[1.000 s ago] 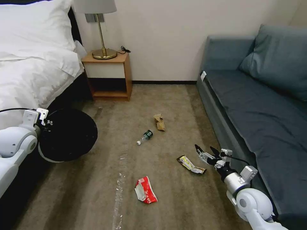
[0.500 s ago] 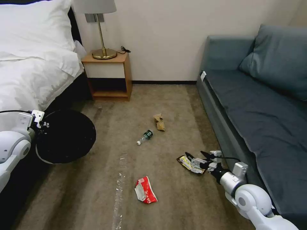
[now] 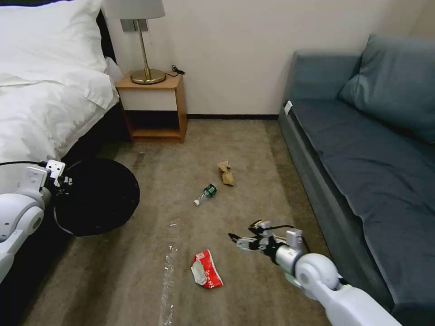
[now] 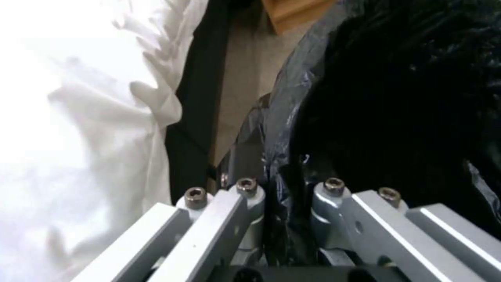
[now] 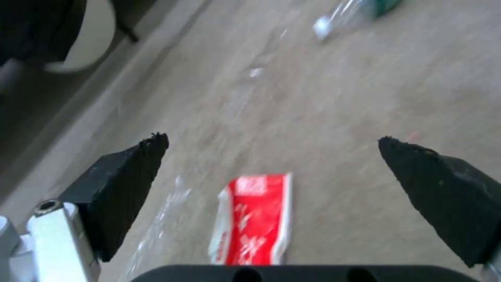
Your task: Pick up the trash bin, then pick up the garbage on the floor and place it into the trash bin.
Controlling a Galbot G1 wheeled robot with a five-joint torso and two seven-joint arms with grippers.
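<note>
Low over the carpet [image 3: 253, 149], right gripper [image 3: 240, 239] spread wide above a crumpled red-and-white wrapper [image 3: 206, 270], near the floor's front middle. Left gripper [image 4: 284, 188] clamped on the black-lined rim of the trash bin [image 3: 97, 194], held beside the bed [image 3: 41, 104].

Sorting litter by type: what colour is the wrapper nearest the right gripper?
Red with white, the crumpled wrapper on the carpet; clearest in the right wrist view, ahead of the right gripper.
</note>
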